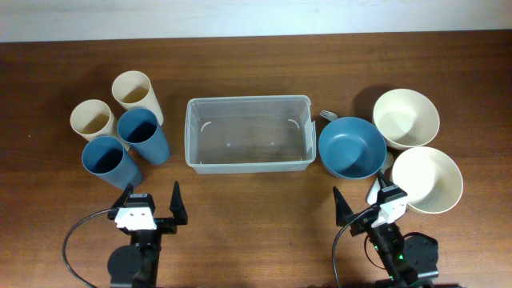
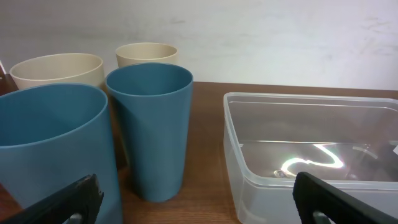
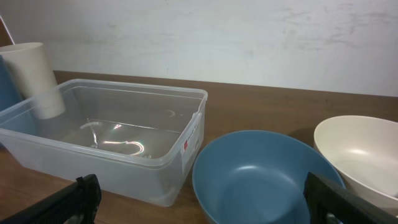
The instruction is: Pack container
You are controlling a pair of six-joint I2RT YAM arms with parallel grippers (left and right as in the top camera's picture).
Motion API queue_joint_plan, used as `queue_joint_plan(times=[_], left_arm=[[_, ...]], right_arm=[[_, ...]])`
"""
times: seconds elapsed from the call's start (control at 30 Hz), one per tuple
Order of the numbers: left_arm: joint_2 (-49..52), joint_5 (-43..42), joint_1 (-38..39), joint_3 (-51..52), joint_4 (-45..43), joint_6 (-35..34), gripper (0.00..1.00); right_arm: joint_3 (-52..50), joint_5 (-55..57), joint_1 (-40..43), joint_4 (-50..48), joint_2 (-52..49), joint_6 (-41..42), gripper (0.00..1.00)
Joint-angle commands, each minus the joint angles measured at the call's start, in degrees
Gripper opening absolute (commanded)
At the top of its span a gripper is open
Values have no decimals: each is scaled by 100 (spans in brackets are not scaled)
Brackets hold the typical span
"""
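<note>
left gripper (image 1: 152, 192): held wide open, nothing gripped, left fingers (image 2: 59, 202) spread far apart | right gripper (image 1: 359, 192): held wide open, nothing gripped, right fingers (image 3: 348, 202) spread alike | left arm (image 1: 132, 260), right arm (image 1: 400, 256): set low at the near side, well apart, pointed forward

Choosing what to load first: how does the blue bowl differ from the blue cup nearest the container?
The blue bowl is wide and shallow; the blue cup is tall and narrow. The bowl sits right of the container; the cup sits left of it. Both are blue, upright and empty.
</note>
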State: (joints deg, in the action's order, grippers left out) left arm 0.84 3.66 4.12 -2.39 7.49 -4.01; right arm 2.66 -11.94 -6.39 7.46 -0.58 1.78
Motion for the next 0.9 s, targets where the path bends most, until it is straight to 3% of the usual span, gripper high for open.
queue_joint_plan(times=[0.0,0.1,0.3,0.47,0.87], left_arm=[[-55,68,22,50,-39,107,100],[-55,22,22,48,-136,103,100],[-55,-1274,22,-52,-444,107,100],[131,-1394,22,-675,-129,109,100],[2120,-1578,22,-2647,531,107,100]], right_arm=[[-50,13,-39,-2,37,61,99],[-50,13,-39,0,37,61,99],[-50,15,-39,-2,39,61,99],[-50,15,-39,-2,39,59,99],[-50,15,-39,-2,39,61,99]])
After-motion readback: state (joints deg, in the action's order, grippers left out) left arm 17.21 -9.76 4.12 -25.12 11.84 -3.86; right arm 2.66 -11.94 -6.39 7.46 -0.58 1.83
